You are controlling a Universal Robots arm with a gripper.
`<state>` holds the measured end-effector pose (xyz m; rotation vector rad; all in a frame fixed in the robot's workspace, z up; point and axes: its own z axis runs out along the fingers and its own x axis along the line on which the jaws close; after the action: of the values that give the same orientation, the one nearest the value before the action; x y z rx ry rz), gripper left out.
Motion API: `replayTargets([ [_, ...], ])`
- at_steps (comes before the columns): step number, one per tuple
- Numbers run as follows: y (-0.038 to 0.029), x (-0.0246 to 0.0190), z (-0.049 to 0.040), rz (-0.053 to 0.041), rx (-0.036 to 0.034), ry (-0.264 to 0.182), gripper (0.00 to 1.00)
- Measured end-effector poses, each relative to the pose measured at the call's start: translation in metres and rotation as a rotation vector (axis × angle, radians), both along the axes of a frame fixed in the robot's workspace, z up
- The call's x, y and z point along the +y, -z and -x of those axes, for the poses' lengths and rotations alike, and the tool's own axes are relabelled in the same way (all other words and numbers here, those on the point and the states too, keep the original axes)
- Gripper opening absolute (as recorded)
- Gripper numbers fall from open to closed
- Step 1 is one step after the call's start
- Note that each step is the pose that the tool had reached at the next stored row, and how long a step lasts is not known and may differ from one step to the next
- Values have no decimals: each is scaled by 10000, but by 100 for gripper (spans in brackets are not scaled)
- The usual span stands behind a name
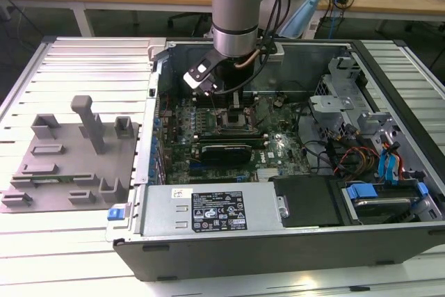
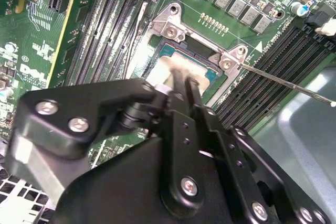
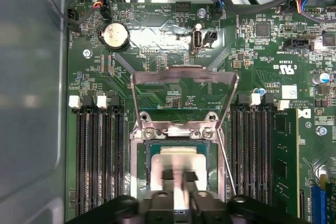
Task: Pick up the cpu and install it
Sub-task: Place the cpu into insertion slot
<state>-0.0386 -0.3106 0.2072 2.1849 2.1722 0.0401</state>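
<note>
Gripper (image 3: 178, 176) poised over the seated cpu (image 3: 178, 156).
The cpu lies flat in the socket (image 3: 138, 161) of the motherboard (image 3: 252, 56), with the load plate (image 3: 184, 75) raised. The gripper hangs just above its pale top, fingers nearly closed and clasping nothing.

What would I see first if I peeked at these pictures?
The big robot arm pointing down into an open computer case, in the exterior view. In the first wrist view, its gripper sits right over the shiny silver cpu in the green motherboard's socket, with the metal cover frame flipped up.
</note>
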Motion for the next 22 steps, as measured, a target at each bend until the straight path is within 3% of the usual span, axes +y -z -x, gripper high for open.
replayTargets([
  [3,-4,0,0,0,0,0,11],
  [22,48,0,-19,50,1,-151,11],
])
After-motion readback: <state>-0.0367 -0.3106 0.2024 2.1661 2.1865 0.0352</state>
